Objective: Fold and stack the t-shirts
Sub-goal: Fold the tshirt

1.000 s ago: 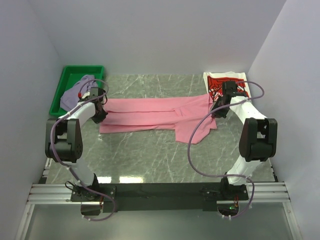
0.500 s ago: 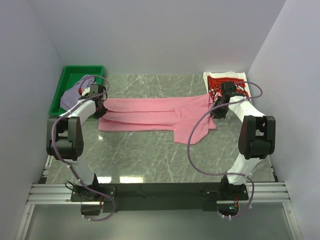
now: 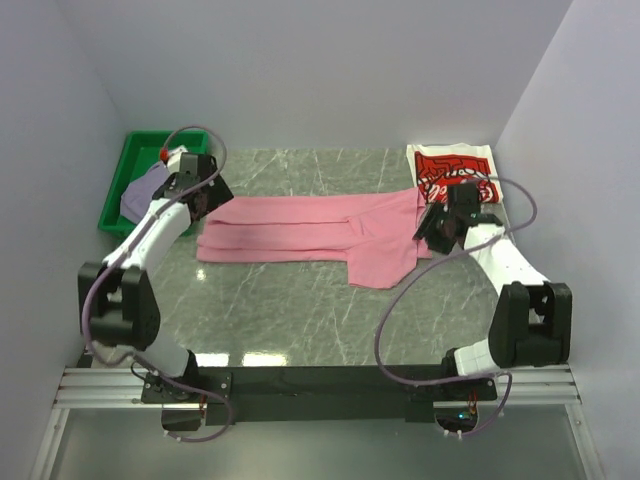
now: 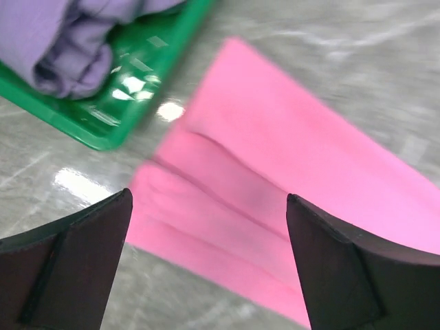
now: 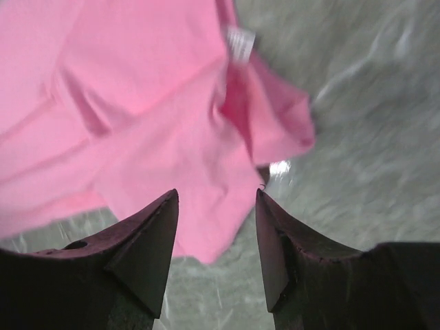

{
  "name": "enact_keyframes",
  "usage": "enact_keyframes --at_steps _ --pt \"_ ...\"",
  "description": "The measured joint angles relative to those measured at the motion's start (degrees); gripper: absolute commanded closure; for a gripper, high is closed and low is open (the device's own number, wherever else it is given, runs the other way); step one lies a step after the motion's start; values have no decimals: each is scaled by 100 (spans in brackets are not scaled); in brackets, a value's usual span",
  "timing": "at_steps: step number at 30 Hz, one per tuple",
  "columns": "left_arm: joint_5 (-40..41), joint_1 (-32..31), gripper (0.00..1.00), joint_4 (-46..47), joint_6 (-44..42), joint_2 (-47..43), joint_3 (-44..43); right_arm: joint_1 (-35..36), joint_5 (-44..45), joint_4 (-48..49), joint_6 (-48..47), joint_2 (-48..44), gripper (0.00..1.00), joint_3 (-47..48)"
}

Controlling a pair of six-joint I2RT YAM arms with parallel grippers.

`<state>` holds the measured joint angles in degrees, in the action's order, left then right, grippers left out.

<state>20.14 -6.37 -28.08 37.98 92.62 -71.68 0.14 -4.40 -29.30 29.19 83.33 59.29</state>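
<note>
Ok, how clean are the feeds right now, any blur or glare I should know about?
Top external: sharp and evenly lit, only a pale reflection on the table near the bases. Left wrist: smeared, with bright glints on the green tray and the table beside it. Right wrist: soft throughout; the pink t-shirt has fuzzy edges, one small glint beside it.

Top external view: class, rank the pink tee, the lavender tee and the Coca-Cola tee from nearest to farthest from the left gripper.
From the left gripper:
1. Pink tee, its left end right by the gripper.
2. Lavender tee, in the tray farther left.
3. Coca-Cola tee, far right corner of the table.
</note>
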Motion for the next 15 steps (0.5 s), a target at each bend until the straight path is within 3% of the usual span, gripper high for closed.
enact_keyframes --at_steps 8,15 --pt "-70 -437 1 129 -254 -2151 879 446 -734 354 435 -409 44 -1827" --pt "-85 -422 1 321 -452 -3082 2238 715 -1036 748 855 -407 44 -2253"
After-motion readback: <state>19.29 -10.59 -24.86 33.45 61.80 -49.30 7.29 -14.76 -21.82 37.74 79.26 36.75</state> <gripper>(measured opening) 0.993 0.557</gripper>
